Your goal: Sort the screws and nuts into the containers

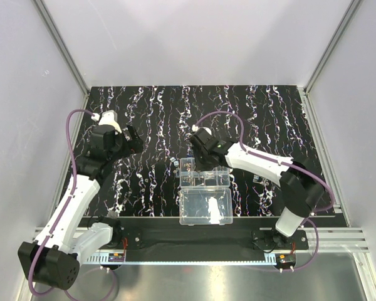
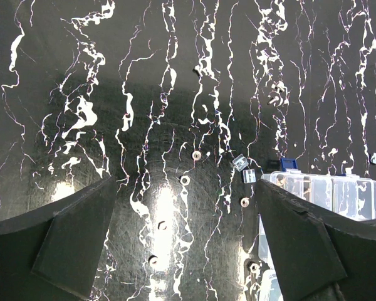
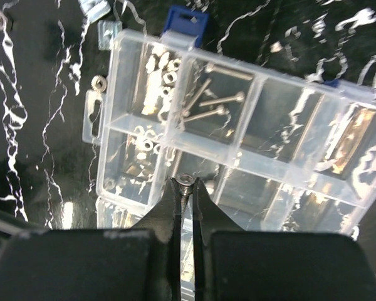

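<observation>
Silvery screw (image 3: 185,190) in right end effector (image 3: 185,182) over organizer box (image 3: 288,119) edge cells

A black mat (image 1: 144,125) streaked with white and purple fills the middle. Behind the mat stands a plain white wall (image 1: 194,37). Matching side panels (image 1: 25,113) flank the mat, joined by aluminium posts (image 1: 61,47) at its far corners. Nearer than the mat runs a slotted rail (image 1: 338,237), then the brushed-metal surface (image 1: 207,282). Overhead light leaves glare (image 2: 163,200) on the mat.
</observation>
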